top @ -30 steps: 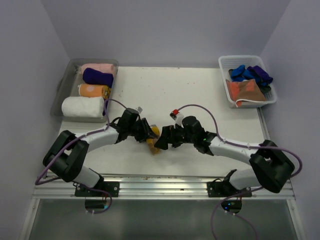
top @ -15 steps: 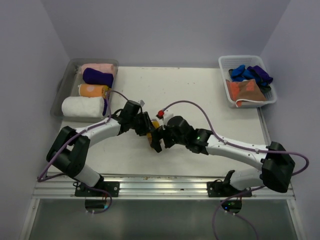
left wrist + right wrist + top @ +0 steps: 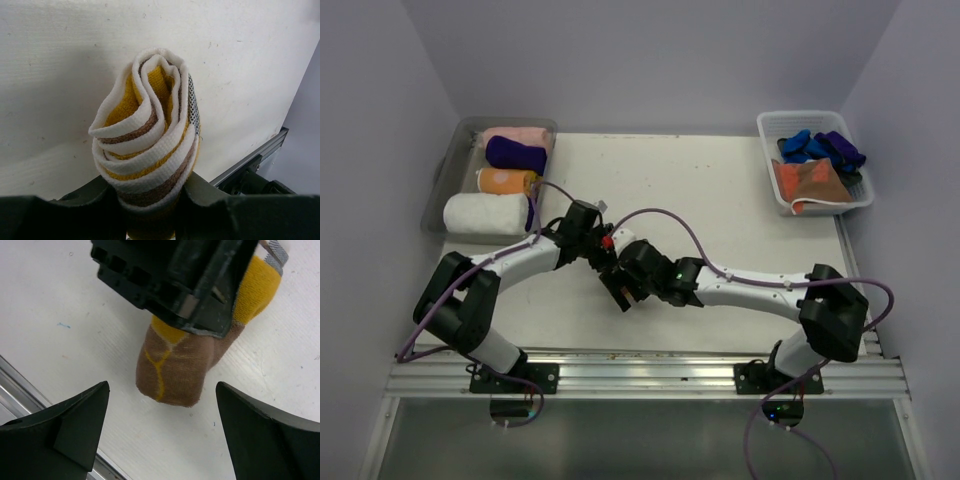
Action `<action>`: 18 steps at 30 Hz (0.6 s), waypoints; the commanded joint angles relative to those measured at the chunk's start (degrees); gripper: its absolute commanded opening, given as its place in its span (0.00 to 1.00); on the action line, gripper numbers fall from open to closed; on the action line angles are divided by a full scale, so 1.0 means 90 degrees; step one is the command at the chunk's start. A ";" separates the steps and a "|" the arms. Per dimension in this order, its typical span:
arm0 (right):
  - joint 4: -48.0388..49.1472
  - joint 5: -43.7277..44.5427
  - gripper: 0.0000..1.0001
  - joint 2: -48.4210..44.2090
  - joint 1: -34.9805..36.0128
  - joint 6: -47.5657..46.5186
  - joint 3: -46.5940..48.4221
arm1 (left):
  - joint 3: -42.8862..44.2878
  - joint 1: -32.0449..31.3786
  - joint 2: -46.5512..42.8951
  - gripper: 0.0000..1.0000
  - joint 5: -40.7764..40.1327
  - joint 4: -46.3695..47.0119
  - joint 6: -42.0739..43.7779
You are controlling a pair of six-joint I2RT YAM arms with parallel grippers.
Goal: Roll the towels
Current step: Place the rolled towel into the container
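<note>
**Item:** mustard towel point(image 3: 150, 150), rolled, yellow with brown and white bands. Its spiral end shows in the left wrist view.

**Location:** near the middle of the table point(image 3: 720, 190), towards the near edge. From above it is almost wholly hidden beneath the two tools. Whether its end rests on the surface cannot be told.

**Left gripper** point(image 3: 150, 205): pinching the roll, one finger on each flank.

**Right gripper** point(image 3: 162, 425): jaws spread wide, holding nothing. One finger stands on each side of the roll's blunt brown end, and neither touches it.

**Governing relation:** the roll's long axis runs out from under the left gripper and points its brown end into the right gripper's open gap. The towel therefore lies straight ahead of the right tool and close to it (the left is nearer only because it already holds the towel).

**Judgement:** a short advance of the right gripper along that axis would likely bracket the free end.

**Elsewhere:** finished rolls lie in the tray point(image 3: 440, 190) at far left, and loose towels lie in the basket point(image 3: 815, 120) at far right, both well apart from the roll
</note>
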 commanded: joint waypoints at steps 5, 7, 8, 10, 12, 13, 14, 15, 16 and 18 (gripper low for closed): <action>-0.0484 0.1886 0.86 0.0991 0.0884 -0.0865 0.0945 | 0.0169 0.0043 -0.0086 0.15 0.0167 -0.0083 0.0149; -0.0503 0.2422 0.81 0.1178 0.0953 -0.0944 0.1024 | 0.0178 0.0043 -0.0115 0.15 0.0157 -0.0113 0.0159; -0.0523 0.2589 0.74 0.1305 0.0982 -0.0954 0.1082 | 0.0198 0.0033 -0.0115 0.15 0.0157 -0.0151 0.0159; -0.0504 0.2834 0.68 0.1374 0.1002 -0.0954 0.1102 | 0.0217 0.0043 -0.0144 0.15 0.0167 -0.0171 0.0179; -0.0474 0.3079 0.53 0.1374 0.1012 -0.0944 0.1064 | 0.0237 0.0052 -0.0164 0.15 0.0147 -0.0230 0.0198; -0.0426 0.3147 0.43 0.1364 0.1012 -0.0944 0.1025 | 0.0256 0.0043 -0.0173 0.15 0.0157 -0.0249 0.0218; -0.0416 0.3225 0.33 0.1355 0.1012 -0.0925 0.1005 | 0.0266 0.0043 -0.0174 0.15 0.0157 -0.0278 0.0237; -0.0396 0.3255 0.31 0.1335 0.1012 -0.0924 0.0976 | 0.0295 0.0052 -0.0193 0.15 0.0157 -0.0308 0.0266; -0.0396 0.3236 0.31 0.1316 0.1012 -0.0934 0.0966 | 0.0305 0.0062 -0.0193 0.16 0.0147 -0.0327 0.0276; -0.0357 0.3041 0.51 0.1151 0.1012 -0.0954 0.0946 | 0.0373 0.0091 -0.0222 0.16 0.0147 -0.0376 0.0334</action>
